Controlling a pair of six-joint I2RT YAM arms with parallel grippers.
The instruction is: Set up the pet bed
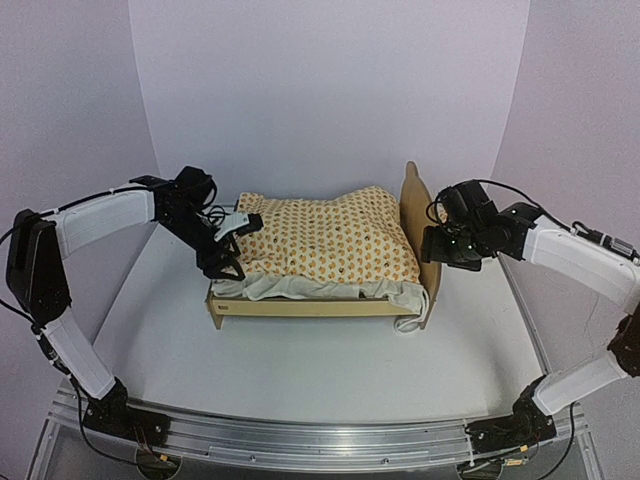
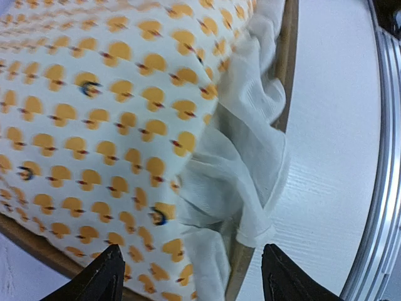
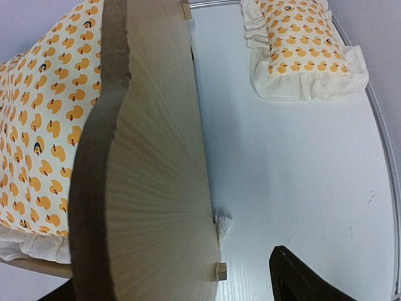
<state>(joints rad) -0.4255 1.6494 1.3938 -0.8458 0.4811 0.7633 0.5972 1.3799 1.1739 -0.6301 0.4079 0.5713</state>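
- Carrying everything, the white counter (image 1: 300,370) has the pet bed (image 1: 300,307) at its middle. The scalloped headboard (image 3: 156,157) faces the counter's right edge and the low footboard its left edge.
- The duck-patterned mattress cushion (image 1: 330,240) lies on the bed, bunched up high, with its white ruffle (image 2: 238,163) spilling over the near side rail.
- The right tool (image 1: 437,247) is at the headboard with its jaws wide apart on either side of the panel. The visible finger (image 3: 301,276) stands clear of the wood and grips nothing.
- The left tool (image 1: 226,262) hovers at the footboard end. Its fingers (image 2: 103,279) are spread wide over the cushion's corner and hold nothing.
- A small matching pillow (image 3: 301,50) lies on the counter behind the headboard, apart from it.
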